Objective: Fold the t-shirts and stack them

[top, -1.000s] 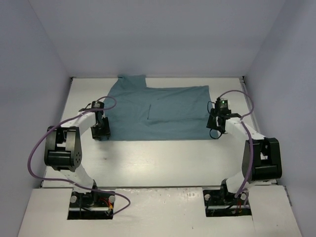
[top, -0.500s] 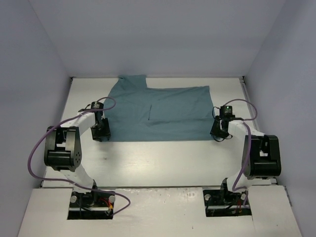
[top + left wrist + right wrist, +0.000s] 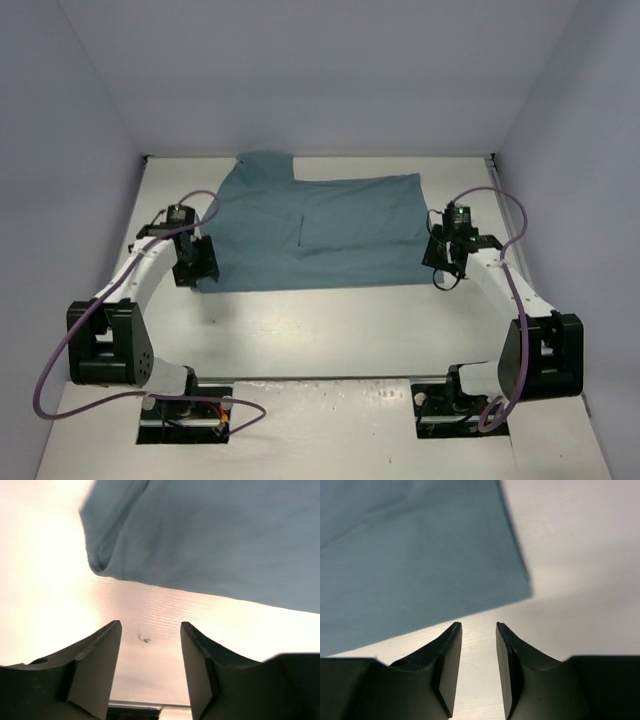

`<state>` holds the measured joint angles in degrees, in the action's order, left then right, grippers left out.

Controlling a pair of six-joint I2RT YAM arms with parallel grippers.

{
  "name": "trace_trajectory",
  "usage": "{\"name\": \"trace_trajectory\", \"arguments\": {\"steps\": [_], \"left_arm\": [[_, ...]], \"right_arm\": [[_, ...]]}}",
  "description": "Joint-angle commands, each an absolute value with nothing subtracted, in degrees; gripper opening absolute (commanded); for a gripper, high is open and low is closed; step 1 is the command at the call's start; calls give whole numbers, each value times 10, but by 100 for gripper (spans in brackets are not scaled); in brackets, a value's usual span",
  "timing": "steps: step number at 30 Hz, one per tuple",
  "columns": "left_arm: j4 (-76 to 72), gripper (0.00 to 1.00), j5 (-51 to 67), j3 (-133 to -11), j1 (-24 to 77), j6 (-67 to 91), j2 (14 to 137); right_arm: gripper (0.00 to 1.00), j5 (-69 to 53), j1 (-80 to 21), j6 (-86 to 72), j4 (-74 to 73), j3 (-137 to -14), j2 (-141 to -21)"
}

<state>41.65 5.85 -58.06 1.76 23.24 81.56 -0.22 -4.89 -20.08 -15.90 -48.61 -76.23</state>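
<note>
A: Pale grey walls point(image 3: 320, 80) on three sides; white table point(image 3: 300, 330) under both arms. Where is the t-shirt point(image 3: 330, 230)?

B: Flat on the table beyond both grippers; teal, smooth, one sleeve point(image 3: 265, 165) sticking out at its far left; its long axis runs left to right, straight across the line the fingers point along.

A: State of the left gripper point(image 3: 150, 627)?

B: Released; jaws well apart, bare table between them, nothing held. The shirt's near-left corner, its hem slightly rolled, lies just ahead and a little to the left of the fingers; the rest of the cloth spreads ahead and to the right. No contact.

A: Right gripper point(image 3: 478, 626)?

B: Also released, though with a narrower gap; only table shows between the jaws. The near-right corner sits just ahead, slightly right of the gap; the cloth runs ahead and to the left. Not touching either.

A: Which arm is nearer?

B: Neither, as far as I can judge; each hangs just short of its own near corner, one at each end of the near edge.

A: So the next move?

B: Probably forward and down onto both corners together; the fold would carry the near edge away from the arms, across the short axis. Risk: a low jaw pushing the hem instead of pinching it.
</note>
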Motion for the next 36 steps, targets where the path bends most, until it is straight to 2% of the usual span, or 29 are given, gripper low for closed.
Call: {"name": "trace_trajectory", "arguments": {"steps": [1,9,14,21,28,36], "left_arm": [[413,55,17,-686,52,227,826],[368,58,-7,-786,95,215,1006],[362,58,-4,-791,98,222,1056],[355,58,17,-631,98,282,997],[360,58,50,-520,102,296,895],[386,58,43,-530,102,281,843]], "right_arm": [[35,6,-72,-166,-135,-551,-813],[42,-32,-90,-113,-53,-594,-930],[45,-48,-90,-87,-40,-587,-969],[49,-39,-90,-170,-74,-490,-944],[50,-46,-98,-251,-136,-419,-845],[50,8,-150,-277,-176,-433,-736]]}}
